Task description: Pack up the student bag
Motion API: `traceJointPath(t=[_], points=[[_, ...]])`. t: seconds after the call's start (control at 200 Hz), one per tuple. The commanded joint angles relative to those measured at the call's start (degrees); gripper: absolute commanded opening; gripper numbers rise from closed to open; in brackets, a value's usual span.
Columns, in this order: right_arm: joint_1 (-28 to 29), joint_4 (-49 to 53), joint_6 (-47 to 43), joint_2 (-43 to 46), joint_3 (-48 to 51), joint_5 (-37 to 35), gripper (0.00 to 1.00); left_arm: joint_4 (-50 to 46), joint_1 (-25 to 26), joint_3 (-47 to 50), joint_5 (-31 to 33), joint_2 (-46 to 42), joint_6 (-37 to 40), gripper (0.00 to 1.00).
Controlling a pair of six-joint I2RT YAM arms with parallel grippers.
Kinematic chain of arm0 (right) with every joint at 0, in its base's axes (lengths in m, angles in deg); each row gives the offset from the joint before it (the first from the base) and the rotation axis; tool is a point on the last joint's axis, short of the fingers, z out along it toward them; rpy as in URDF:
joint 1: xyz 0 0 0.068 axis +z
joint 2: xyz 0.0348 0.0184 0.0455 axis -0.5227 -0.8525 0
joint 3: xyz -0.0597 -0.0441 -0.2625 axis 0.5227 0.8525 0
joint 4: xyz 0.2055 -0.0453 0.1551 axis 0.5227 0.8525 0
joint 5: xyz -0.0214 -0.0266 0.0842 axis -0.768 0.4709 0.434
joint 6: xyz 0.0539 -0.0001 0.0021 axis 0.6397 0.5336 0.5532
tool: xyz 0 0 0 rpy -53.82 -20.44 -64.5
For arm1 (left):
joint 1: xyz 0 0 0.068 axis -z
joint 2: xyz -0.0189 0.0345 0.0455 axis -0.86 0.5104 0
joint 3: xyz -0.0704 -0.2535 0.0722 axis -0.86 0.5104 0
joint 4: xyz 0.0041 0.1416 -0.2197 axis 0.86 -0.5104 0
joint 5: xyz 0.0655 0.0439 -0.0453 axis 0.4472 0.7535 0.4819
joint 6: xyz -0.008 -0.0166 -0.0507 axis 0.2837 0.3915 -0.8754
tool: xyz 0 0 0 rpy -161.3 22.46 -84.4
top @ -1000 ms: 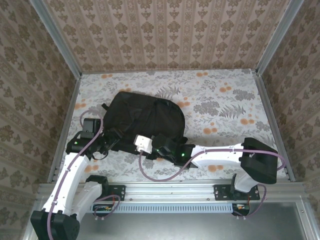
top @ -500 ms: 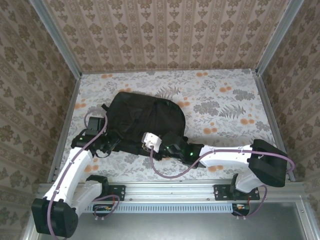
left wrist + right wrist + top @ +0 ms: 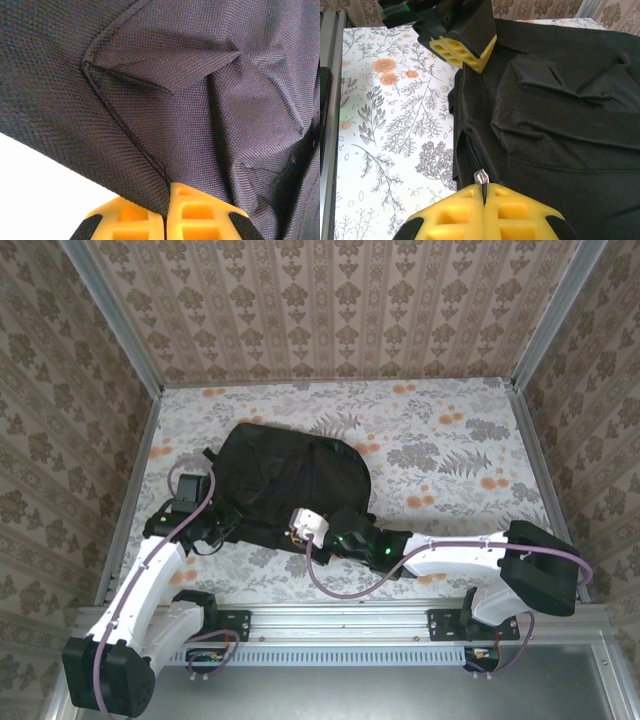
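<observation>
Checking in, Ana: how far are we getting with the student bag [image 3: 290, 475]?

It is lying flat on the surface [image 3: 450, 440], left of centre, Ben. We are pinching a fold of its fabric in the left tool [image 3: 167, 212], closed right down on the cloth, and we are clamping the zipper pull [image 3: 481, 176] in the right tool [image 3: 483, 202], closed tight too.

Are we packing anything yet?

We are seeing no books beside it, and we cannot tell what is inside. We are judging this as zipper work, whether opening or closing we cannot tell.
</observation>
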Motion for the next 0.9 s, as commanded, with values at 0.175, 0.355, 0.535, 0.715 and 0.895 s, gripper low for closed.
traceJointPath(t=[0.175, 0.355, 0.535, 0.715, 0.895], points=[[-1.3, 0.1, -0.4, 6.5, 3.3, 0.2, 0.00, -0.4, 0.1, -0.8, 4.0, -1.5, 3.5, 0.00], [-2.5, 1.1, -0.9, 8.3, 4.5, 0.6, 0.00, -0.7, 0.1, -0.7, 4.6, -1.1, 3.9, 0.00], [-4.3, 3.1, -1.8, 10.7, 6.1, 0.1, 0.00, -1.0, 0.2, -1.5, 4.7, -0.8, 4.6, 0.00], [-6.7, 5.0, -1.8, 16.0, 8.4, 0.4, 0.00, -1.3, 0.6, -3.1, 5.3, 0.4, 5.9, 0.00], [-6.8, 8.6, -0.9, 17.0, 7.7, 7.6, 0.00, 0.7, 1.5, -5.6, 5.9, 4.6, 8.9, 0.00]])
